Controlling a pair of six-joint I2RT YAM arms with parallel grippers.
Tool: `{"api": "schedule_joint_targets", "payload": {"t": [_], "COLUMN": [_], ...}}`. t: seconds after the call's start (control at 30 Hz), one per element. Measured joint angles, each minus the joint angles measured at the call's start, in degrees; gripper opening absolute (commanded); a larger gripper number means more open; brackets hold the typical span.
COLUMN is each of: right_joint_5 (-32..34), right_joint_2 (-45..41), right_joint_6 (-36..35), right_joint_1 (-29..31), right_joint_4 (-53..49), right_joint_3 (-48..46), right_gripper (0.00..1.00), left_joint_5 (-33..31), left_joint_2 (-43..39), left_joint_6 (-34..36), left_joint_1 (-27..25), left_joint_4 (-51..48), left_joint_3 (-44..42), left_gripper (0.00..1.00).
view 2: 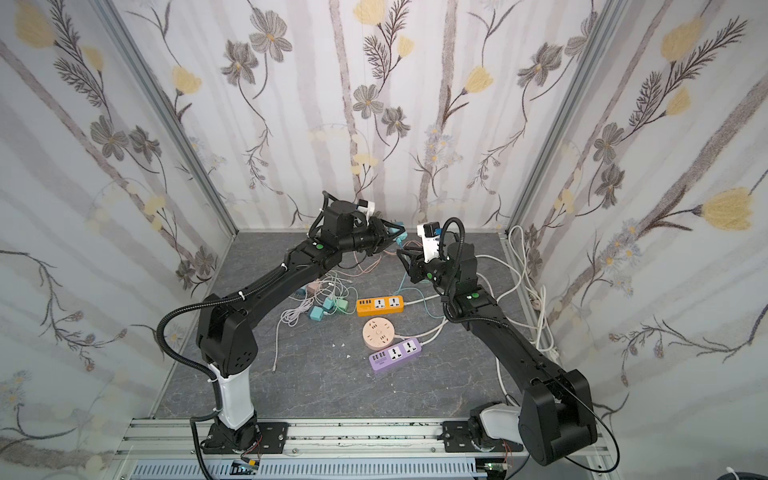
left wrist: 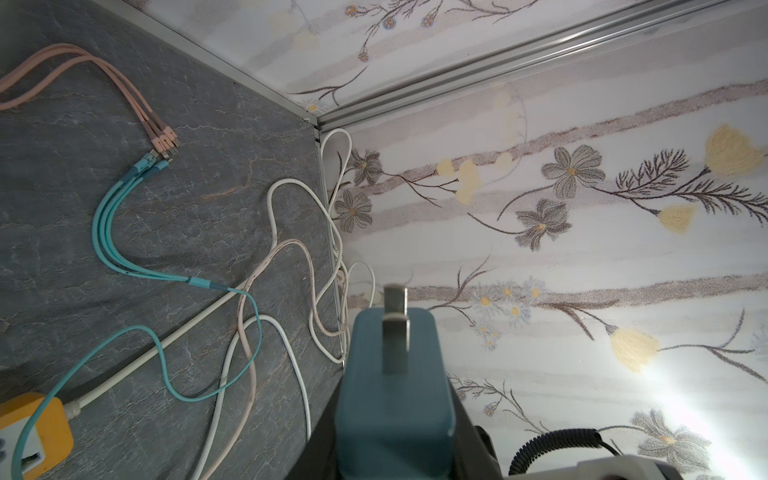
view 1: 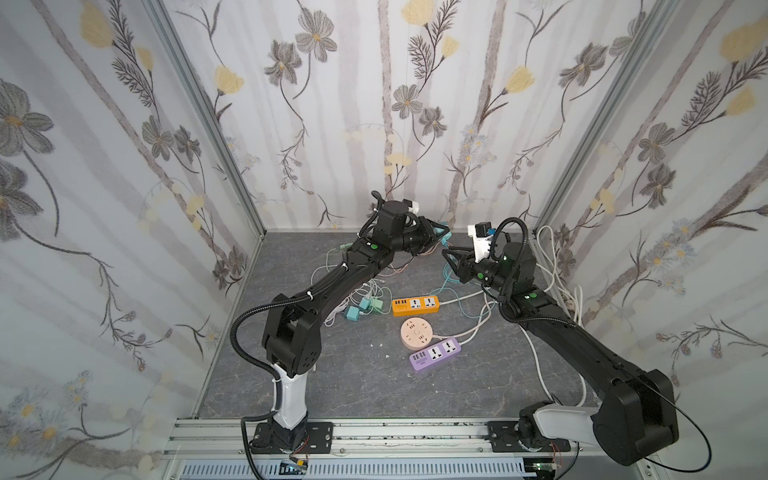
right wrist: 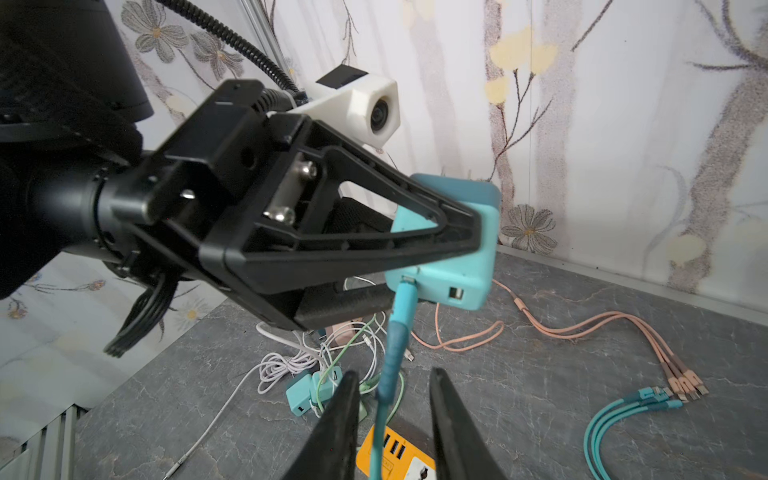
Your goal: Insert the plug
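Nearest to us on the grey worktop (view 1: 353, 386) sits the purple power strip (view 1: 434, 352), just behind it a round peach socket hub (view 1: 417, 331), then the orange power strip (view 1: 415, 304), and the mains sockets on both strips look free. Above and beyond them, here's the action. The right claw (right wrist: 392, 374) is spread, its two fingers straddling the teal cable (right wrist: 399, 324) with daylight on either side, not pinching it. That cable runs up into the teal charger plug (right wrist: 469, 274), which is off the worktop, up in the air toward the back wall. The left claw (view 1: 440, 237) has it pinched between its fingers. In the left wrist view its metal prong (left wrist: 395, 332) points out at the wallpaper, not down at any strip. So my read is that this is the carry-and-line-up stage, with insertion not yet begun. Next, the right claw looks to need either to nip the cable or to get clear of it. The left arm would have to turn the prongs downward, bring the plug over a strip's socket, square the blades to the slots and press straight in. With no claw on the strip, it may skid.
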Motion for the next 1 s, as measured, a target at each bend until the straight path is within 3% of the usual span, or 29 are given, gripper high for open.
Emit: {"api": "schedule_joint_targets", "payload": {"t": [0.13, 0.23, 0.6, 0.7, 1.0], "right_joint_5": [-0.2, 0.2, 0.6, 0.4, -1.1], "right_joint_2": [-0.1, -0.1, -0.3, -0.3, -0.3], "right_joint_6": [-1.5, -2.5, -4.9, -5.5, -6.8], "right_joint_1": [0.7, 1.0, 1.6, 1.7, 1.7], "right_joint_4": [-0.1, -0.8, -2.6, -2.6, -2.6], "right_joint_3": [0.3, 0.4, 0.6, 0.7, 0.7], "right_gripper": [0.17, 0.01, 0.0, 0.0, 0.0], "left_joint_5": [0.2, 0.2, -0.6, -0.9, -1.6], "left_joint_2": [-0.3, -0.8, -2.5, -3.0, -4.1], "left_joint_6": [0.6, 1.1, 1.5, 2.4, 4.0], "left_joint_1": [0.0, 0.0, 0.0, 0.0, 0.0], "left_joint_4": [-0.7, -1.2, -1.7, -1.8, -2.2], "left_joint_3": [0.0, -0.6, -2.6, -3.1, -4.0], "left_gripper": [0.0, 0.0, 0.01, 0.11, 0.25]}}
